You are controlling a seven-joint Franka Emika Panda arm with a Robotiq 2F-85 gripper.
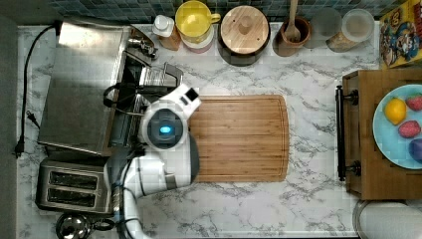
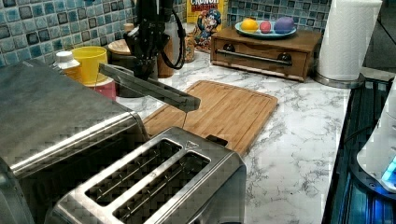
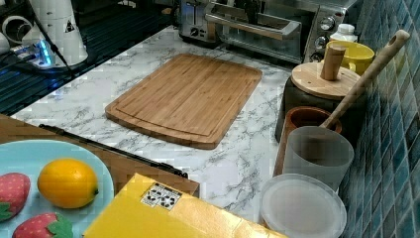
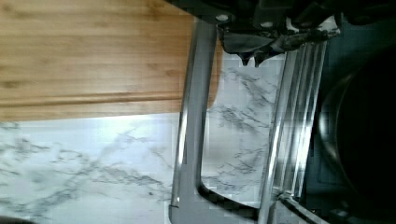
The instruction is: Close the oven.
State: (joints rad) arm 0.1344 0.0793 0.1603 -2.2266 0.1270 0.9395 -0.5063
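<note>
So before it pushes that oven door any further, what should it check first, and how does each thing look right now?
1. Door position: the oven door is partly open, tilted up off the counter. Not shut yet: not ok.
2. Contact: the gripper sits at the door's upper edge, beside the handle. Firm touch: cannot tell.
3. Door's swing path: nothing sticks out of the opening in the right view. Ok.
4. Cutting board: lies flat, apart from the door. Ok.
5. Toaster: stands beside the oven, outside the door's swing. Ok.
</note>
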